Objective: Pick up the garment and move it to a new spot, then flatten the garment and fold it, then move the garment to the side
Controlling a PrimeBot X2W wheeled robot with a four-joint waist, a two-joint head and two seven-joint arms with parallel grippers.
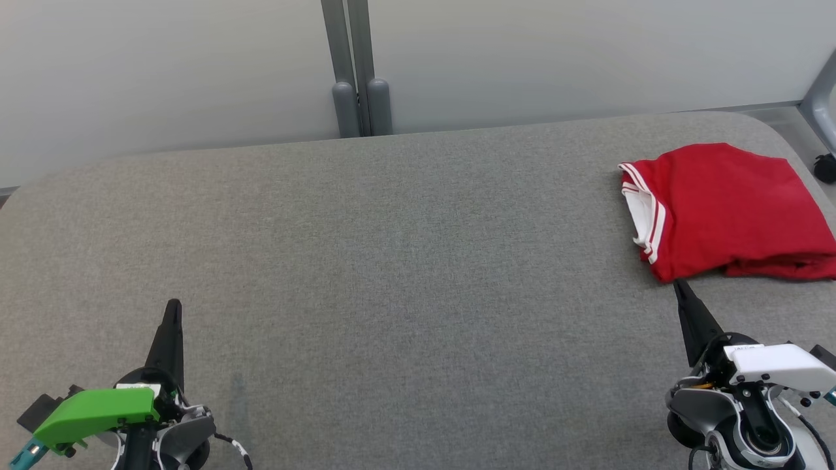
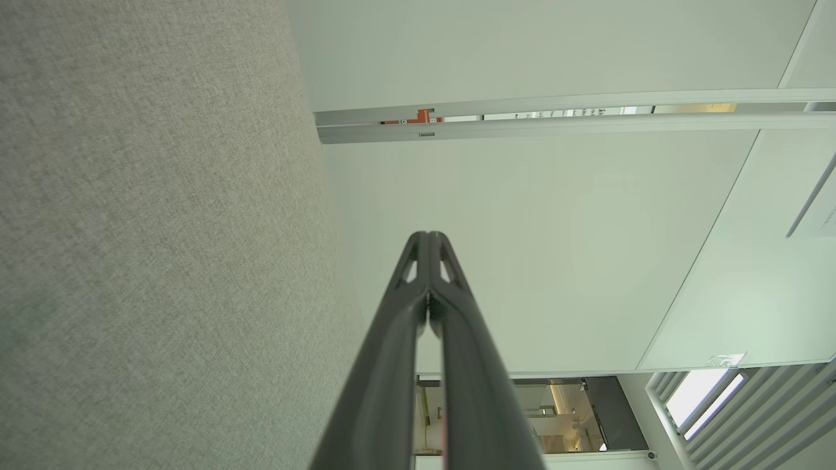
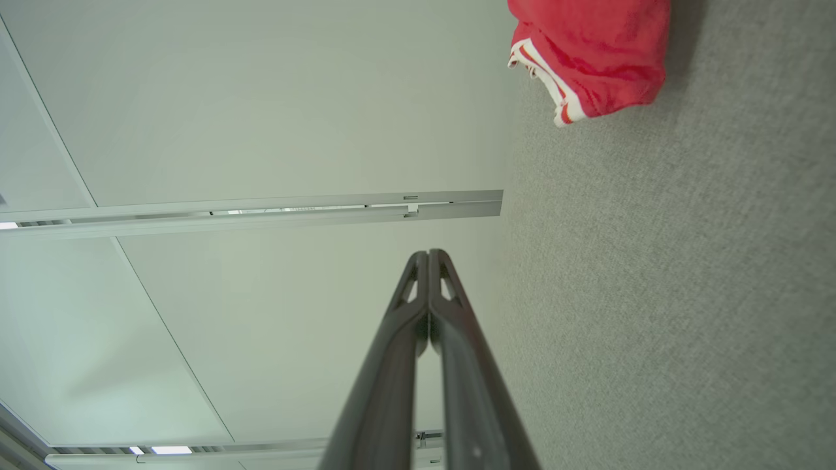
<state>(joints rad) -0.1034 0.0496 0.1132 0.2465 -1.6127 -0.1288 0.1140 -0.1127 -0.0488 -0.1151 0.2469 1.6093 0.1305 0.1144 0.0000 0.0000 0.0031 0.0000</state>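
Note:
The garment (image 1: 725, 209) is a red shirt with white-and-red striped trim, lying folded in a compact pile at the far right of the grey table; the right wrist view has it at the top right (image 3: 594, 59). My right gripper (image 1: 679, 285) is shut and empty, its tip just in front of the garment's near edge without holding it; the same gripper (image 3: 428, 253) shows its fingers pressed together. My left gripper (image 1: 174, 304) rests shut and empty at the lower left, far from the garment; the left wrist view has it (image 2: 428, 235) with both fingers touching.
The grey felt-covered table (image 1: 392, 261) has rounded far corners and wide bare room across its middle and left. Pale partition panels with a grey post (image 1: 356, 72) stand behind it. A small dark object (image 1: 826, 166) sits on the floor past the right corner.

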